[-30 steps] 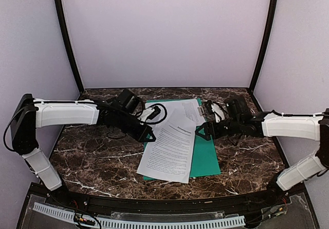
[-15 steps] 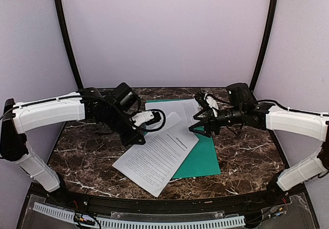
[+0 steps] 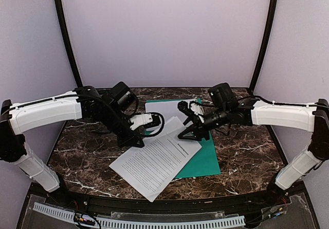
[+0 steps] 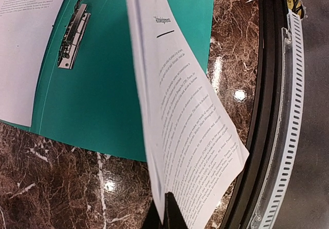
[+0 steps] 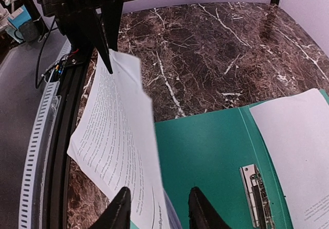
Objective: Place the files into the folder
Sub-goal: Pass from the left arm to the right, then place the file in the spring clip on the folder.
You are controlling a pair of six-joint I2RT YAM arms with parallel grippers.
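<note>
The green folder (image 3: 205, 159) lies open on the marble table, its metal clip (image 4: 72, 33) showing. One white printed sheet (image 3: 167, 109) rests on the folder's far half. The other sheet (image 3: 154, 162) is lifted and tilted, partly over the folder's near half and partly over the table. My left gripper (image 3: 140, 142) is shut on that sheet's left edge (image 4: 167, 203). My right gripper (image 5: 159, 211) is at the sheet's opposite top edge, open, with its fingers (image 5: 121, 208) on either side of the paper (image 5: 113, 131).
A black rail (image 4: 262, 110) and a white slotted strip (image 4: 293, 110) run along the table's near edge, close to the lifted sheet's corner. Black frame posts (image 3: 67, 38) and pale walls enclose the back and sides.
The left gripper has pulled its sheet leftward and toward the near edge, turning it. The right gripper has swung left to the sheet's top edge, and its jaws have narrowed.
</note>
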